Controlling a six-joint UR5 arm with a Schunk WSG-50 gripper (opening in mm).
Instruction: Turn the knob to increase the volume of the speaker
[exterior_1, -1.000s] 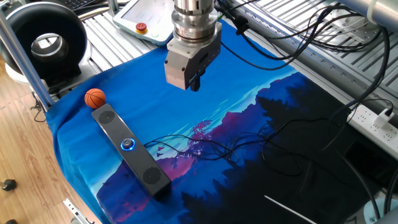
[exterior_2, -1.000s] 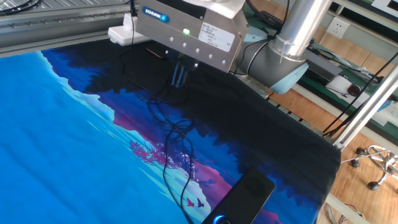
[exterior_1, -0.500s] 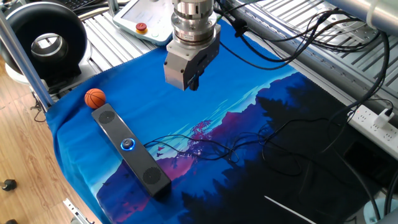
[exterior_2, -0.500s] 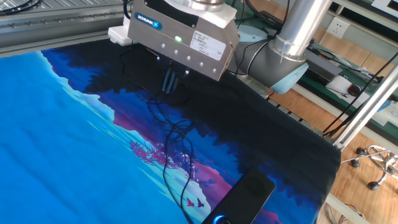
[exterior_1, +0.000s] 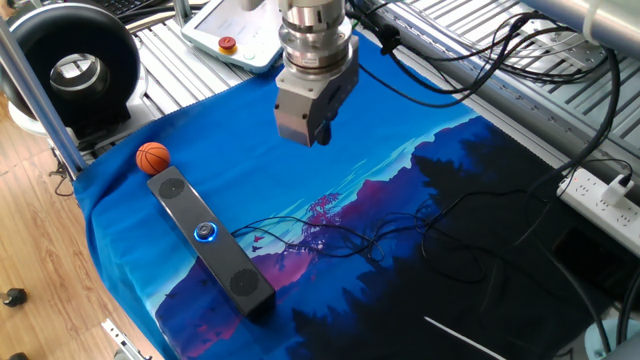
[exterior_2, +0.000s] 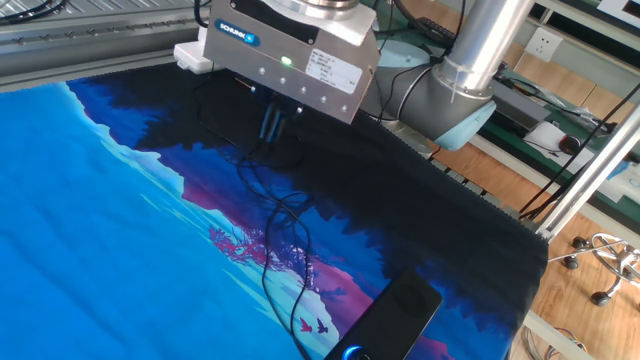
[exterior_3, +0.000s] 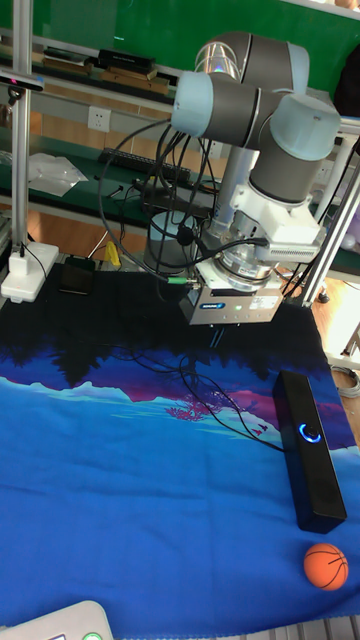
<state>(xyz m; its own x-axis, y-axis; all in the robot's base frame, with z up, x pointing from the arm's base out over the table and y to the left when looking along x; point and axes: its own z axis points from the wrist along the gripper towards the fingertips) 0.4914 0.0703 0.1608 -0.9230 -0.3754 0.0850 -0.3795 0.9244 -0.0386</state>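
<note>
Fingers (exterior_1: 318, 131) of the gripper (exterior_2: 273, 124) sit pressed close together with nothing between them, pointing down and hanging above the blue printed cloth (exterior_1: 380, 175), well apart from the speaker (exterior_1: 210, 241). Going left to right in one fixed view, a big black ring-shaped device (exterior_1: 68, 68) stands at the far left on the slatted table top, then a small orange basketball (exterior_1: 152, 157) rests just beside the speaker's far end. That long black bar lies flat and diagonal on the cloth, and the knob (exterior_1: 205, 232), ringed in glowing blue, sits midway along its top face. Thin black cables (exterior_1: 340, 235) trail over the cloth to its right. Farther right, a white power strip (exterior_1: 608, 196) lies on the table edge.
</note>
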